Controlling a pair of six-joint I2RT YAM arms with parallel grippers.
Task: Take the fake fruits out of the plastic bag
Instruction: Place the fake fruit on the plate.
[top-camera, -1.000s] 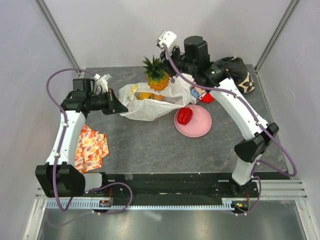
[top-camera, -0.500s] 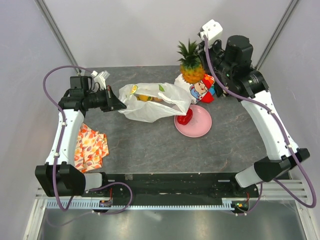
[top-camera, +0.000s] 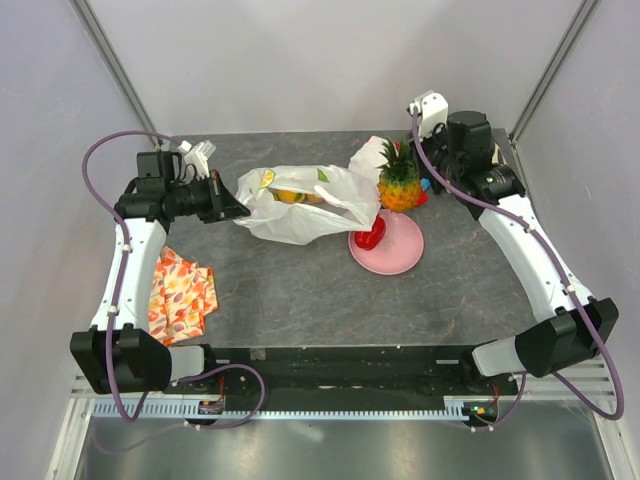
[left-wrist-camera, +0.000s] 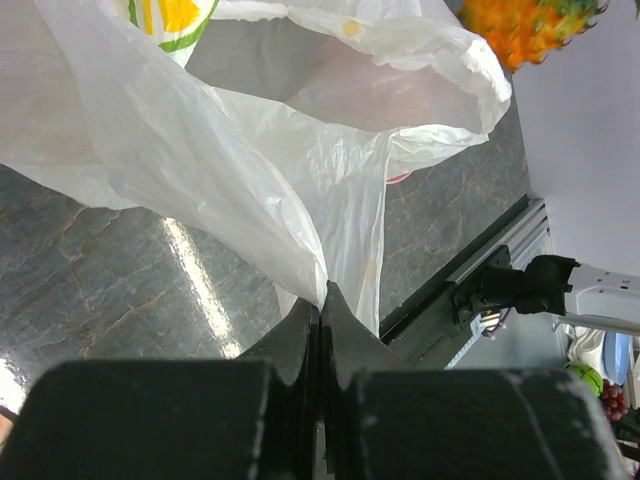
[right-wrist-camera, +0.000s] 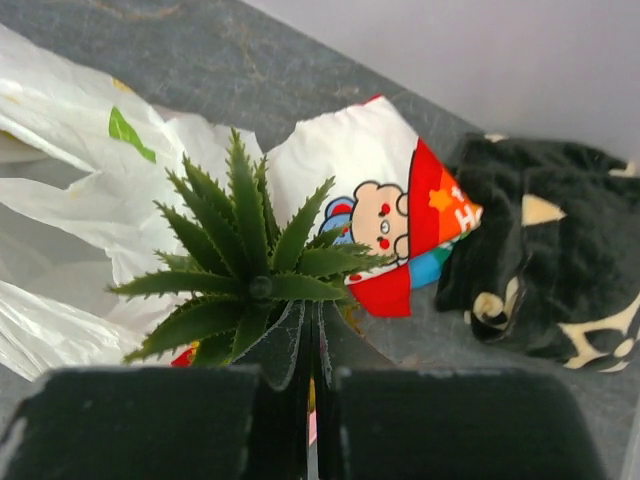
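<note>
Grey stone-look table (top-camera: 300, 290) w/ plastic bag (top-camera: 300, 218), pink plate (top-camera: 397, 256), orange cloth (top-camera: 180, 290), bear cloth (right-wrist-camera: 385, 200), black plush (right-wrist-camera: 540, 250) on it.

pineapple (top-camera: 400, 190) upright; bag (top-camera: 300, 218) open (fruit (top-camera: 291, 196) inside)

looks like a robotics lab, a test cell rather than a home or shop. two robot arms, the left arm (top-camera: 125, 270) & the right arm (top-camera: 530, 250), are bolted to a slotted metal rail (top-camera: 330, 407) at the near edge of a grey stone-look table (top-camera: 300, 290), w/ purple cables (top-camera: 86, 160) looping off them. plain pale walls (top-camera: 250, 60) & bare metal struts (top-camera: 113, 60) box the table in. the stuff on top reads as test props: toy pineapple (top-camera: 399, 185), plastic bag (top-camera: 300, 210), pink plate (top-camera: 395, 252), orange cloth (top-camera: 180, 290), bear-print cloth (right-wrist-camera: 390, 215), black plush thing (right-wrist-camera: 540, 260).
</note>
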